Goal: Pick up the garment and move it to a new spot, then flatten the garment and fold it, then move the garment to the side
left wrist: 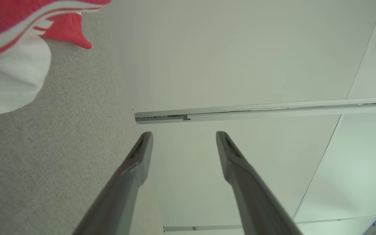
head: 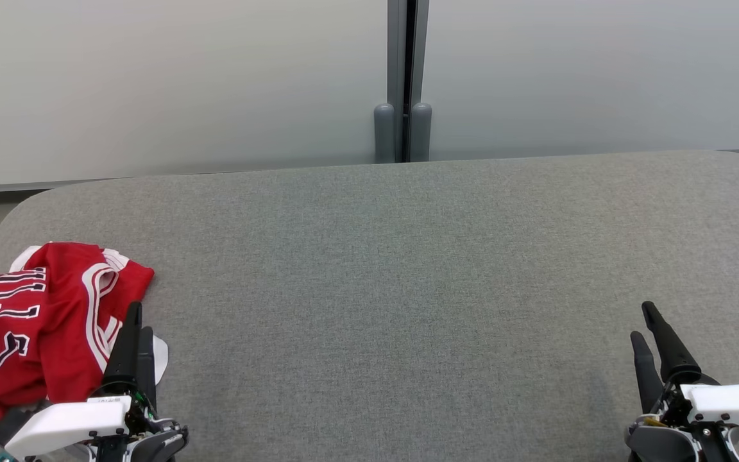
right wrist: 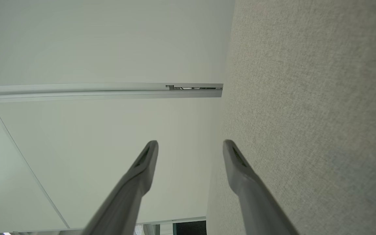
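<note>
While hanging empty and spread apart: left tool (head: 140,317), right tool (head: 641,319) | garment (head: 29,314): crumpled just left of left tool, far from right tool | risk: pinching one layer only, dragging bunched folds across counter (head: 382,256)

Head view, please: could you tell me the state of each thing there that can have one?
garment: crumpled heap at the left end of the table, not held.
left gripper: open, holding nothing.
right gripper: open, holding nothing.
</note>
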You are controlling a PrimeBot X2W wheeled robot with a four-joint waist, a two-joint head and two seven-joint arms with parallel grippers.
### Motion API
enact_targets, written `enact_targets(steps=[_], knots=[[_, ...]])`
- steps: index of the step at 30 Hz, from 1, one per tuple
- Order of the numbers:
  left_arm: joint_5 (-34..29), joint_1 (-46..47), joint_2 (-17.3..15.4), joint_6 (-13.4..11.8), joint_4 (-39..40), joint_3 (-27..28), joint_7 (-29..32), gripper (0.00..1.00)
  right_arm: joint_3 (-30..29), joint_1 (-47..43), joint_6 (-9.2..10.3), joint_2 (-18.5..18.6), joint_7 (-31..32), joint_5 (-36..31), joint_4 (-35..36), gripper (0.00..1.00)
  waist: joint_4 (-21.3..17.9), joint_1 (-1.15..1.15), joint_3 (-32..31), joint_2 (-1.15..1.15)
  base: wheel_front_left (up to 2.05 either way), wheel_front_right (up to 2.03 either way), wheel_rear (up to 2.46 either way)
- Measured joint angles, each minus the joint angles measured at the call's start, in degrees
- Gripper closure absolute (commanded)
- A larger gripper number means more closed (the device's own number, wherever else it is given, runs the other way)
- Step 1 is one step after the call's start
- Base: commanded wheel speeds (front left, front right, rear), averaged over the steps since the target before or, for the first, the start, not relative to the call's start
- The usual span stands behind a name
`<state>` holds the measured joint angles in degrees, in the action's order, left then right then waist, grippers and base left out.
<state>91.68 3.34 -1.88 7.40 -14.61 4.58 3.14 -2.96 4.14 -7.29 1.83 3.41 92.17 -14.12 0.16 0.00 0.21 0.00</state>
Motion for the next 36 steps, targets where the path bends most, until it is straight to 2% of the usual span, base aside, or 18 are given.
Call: enact_targets(steps=[13,17,24,36], knots=[[-8.58,0.11,-0.2,0.0,3.19,-1.62,-3.35,0.0,3.22,1.1,-0.01,0.11,-3.55,-4.35,2.54,0.0,0.13,0.0,0.1,0.0,0.0,0.0,0.0],[-12.22,0.11,-0.24,0.0,3.8,-1.88,-4.36,0.0,3.8,1.2,-0.01,0.14,-4.49,-8.27,3.37,0.0,0.13,0.0,0.11,0.0,0.0,0.0,0.0],[-21.68,0.13,-0.31,-1.53,5.36,-3.2,-5.78,0.0,4.94,1.37,-0.01,0.23,-5.98,-15.44,4.64,0.0,0.19,0.0,0.21,0.0,0.0,0.0,0.0],[-38.13,0.17,-0.43,-5.57,6.5,-6.53,-8.04,0.0,6.28,2.11,-0.01,0.33,-8.15,-32.45,4.94,0.0,0.41,0.0,0.26,0.0,0.0,0.0,0.0]])
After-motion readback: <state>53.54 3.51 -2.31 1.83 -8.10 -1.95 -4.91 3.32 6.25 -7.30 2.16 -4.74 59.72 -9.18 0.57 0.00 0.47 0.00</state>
